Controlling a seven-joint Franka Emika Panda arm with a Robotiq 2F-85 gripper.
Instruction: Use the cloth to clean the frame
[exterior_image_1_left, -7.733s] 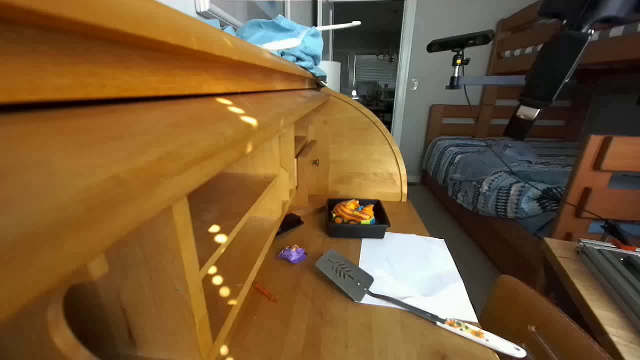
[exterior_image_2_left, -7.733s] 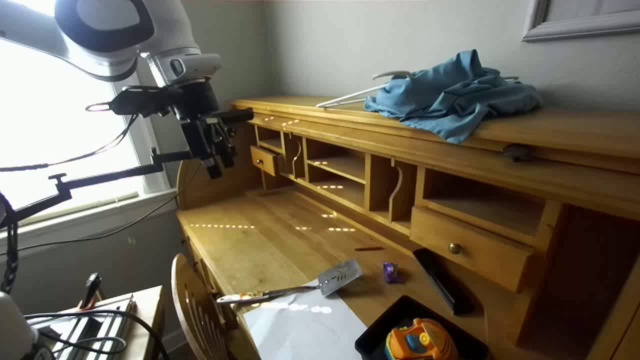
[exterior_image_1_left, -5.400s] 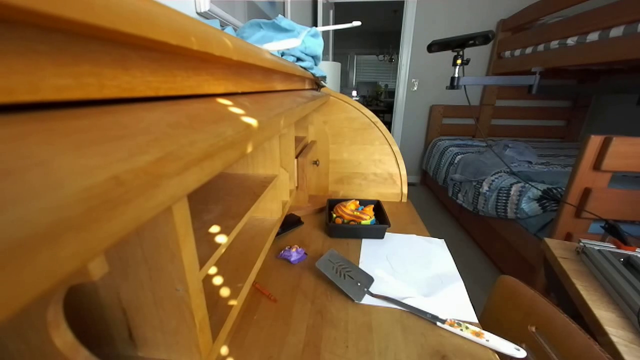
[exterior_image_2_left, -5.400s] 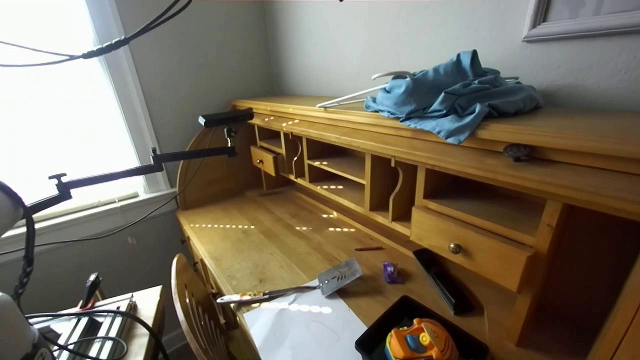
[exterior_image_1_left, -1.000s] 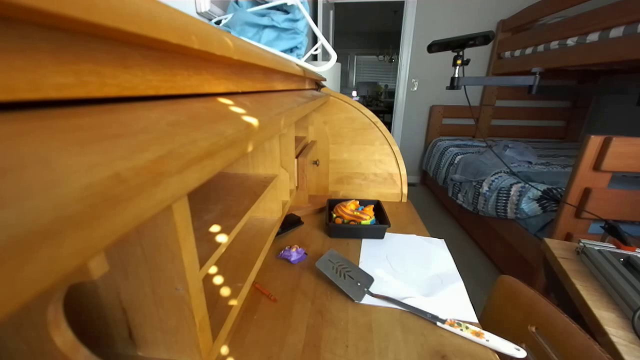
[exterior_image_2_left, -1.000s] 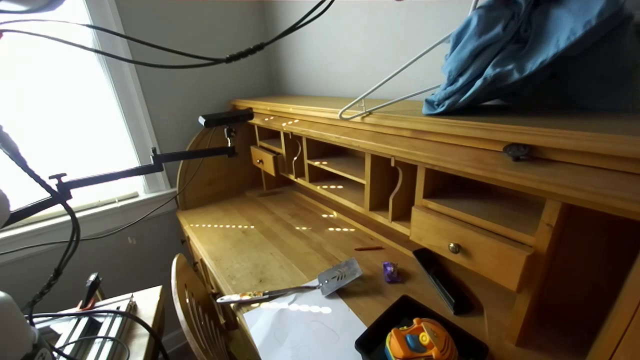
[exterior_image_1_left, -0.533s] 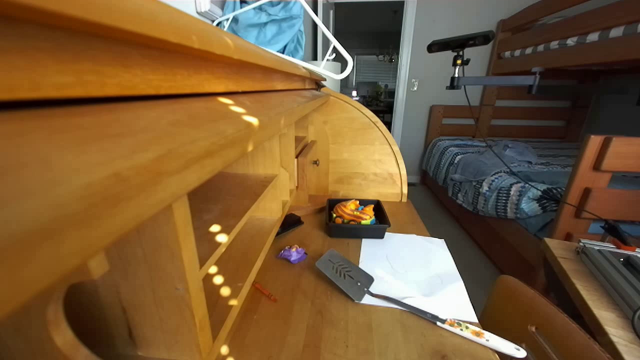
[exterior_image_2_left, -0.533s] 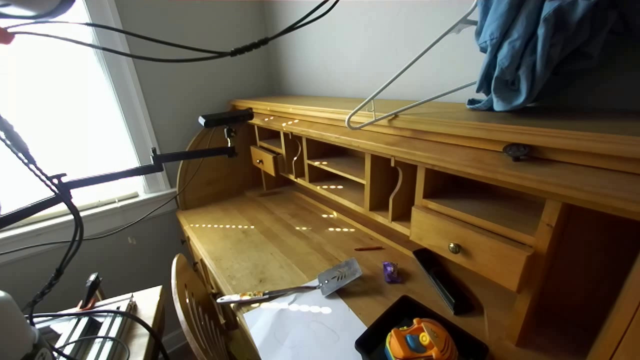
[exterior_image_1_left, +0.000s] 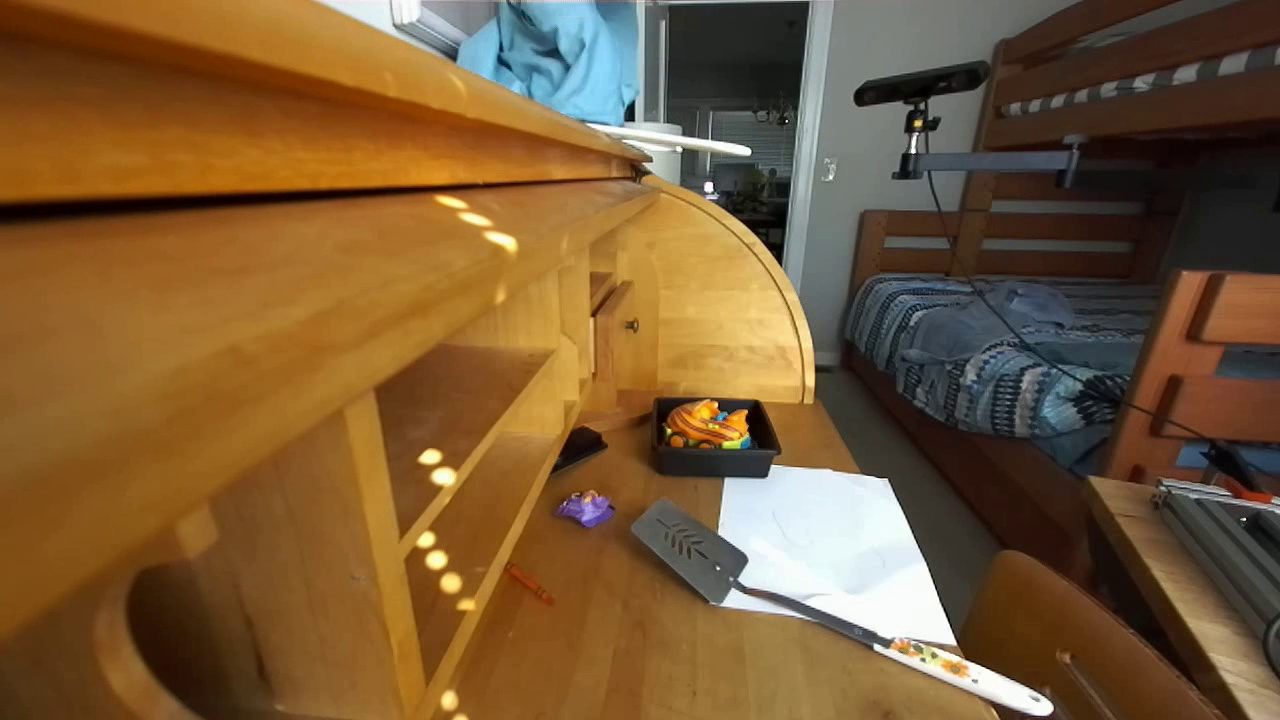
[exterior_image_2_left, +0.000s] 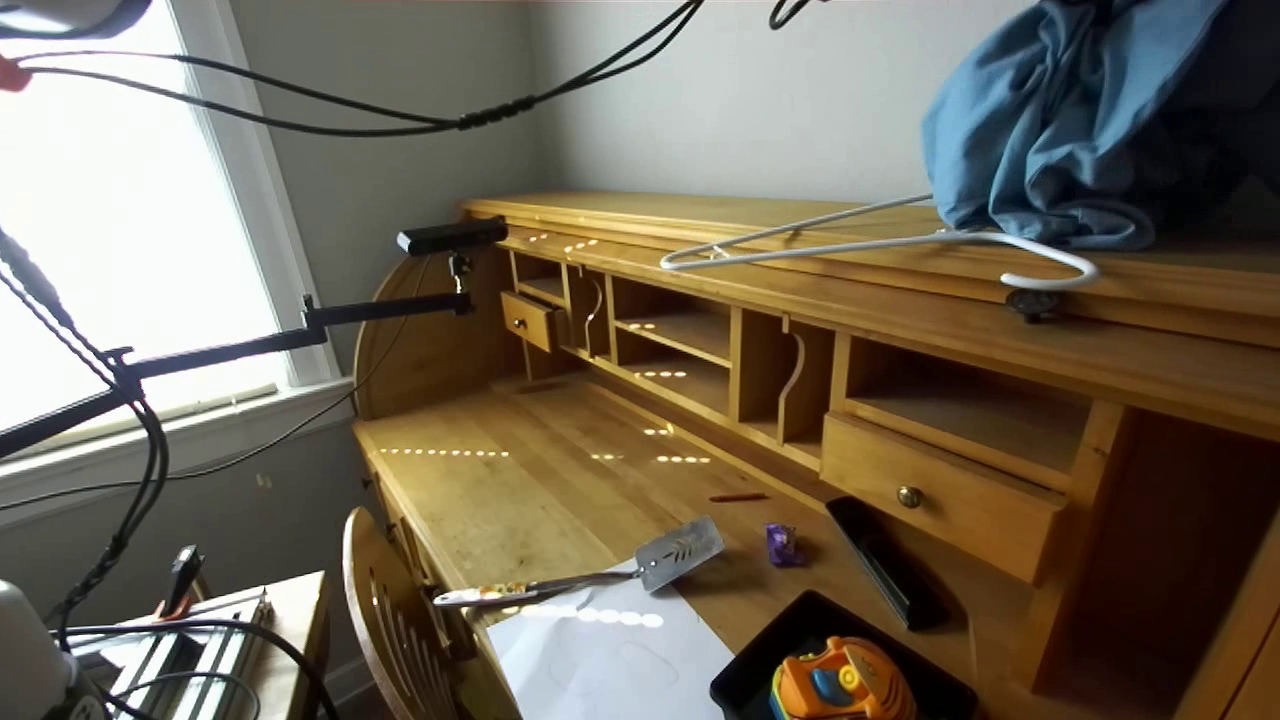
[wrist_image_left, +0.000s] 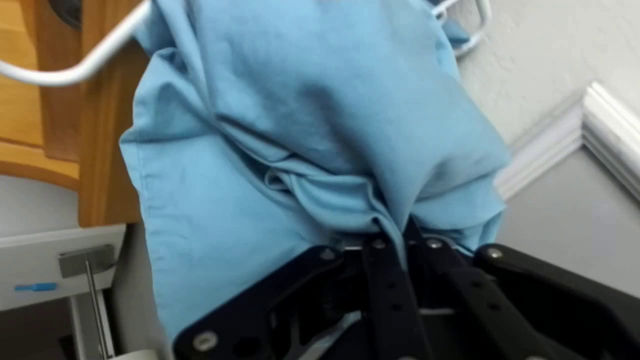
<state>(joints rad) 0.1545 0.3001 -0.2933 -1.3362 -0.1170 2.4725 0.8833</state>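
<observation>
The blue cloth (wrist_image_left: 325, 90) fills much of the wrist view. My gripper (wrist_image_left: 400, 235) is shut on a gathered fold of it, and the fingertips are partly buried in the fabric. In both exterior views the cloth (exterior_image_1_left: 560, 65) (exterior_image_2_left: 1060, 130) hangs bunched over the desk's top shelf, its lower part at about shelf level. The pale frame (wrist_image_left: 542, 145) shows on the wall at the right of the wrist view, with cloth overlapping part of its edge. The gripper itself is hidden or out of sight in both exterior views.
A white hanger (exterior_image_2_left: 830, 253) lies across the shelf's front edge, its hook beside the cloth. Below on the desk are a spatula (exterior_image_1_left: 690, 550), paper (exterior_image_1_left: 830, 540), a black tray (exterior_image_1_left: 715, 460) with an orange toy, and a purple wrapper (exterior_image_1_left: 586, 508). Cables (exterior_image_2_left: 480, 115) hang across the window side.
The cloth, earlier lying on the shelf, is now gripped and lifted. Within the last half second the hanger has tipped from slanting upright to flat, and the cloth has shifted and bulged out.
</observation>
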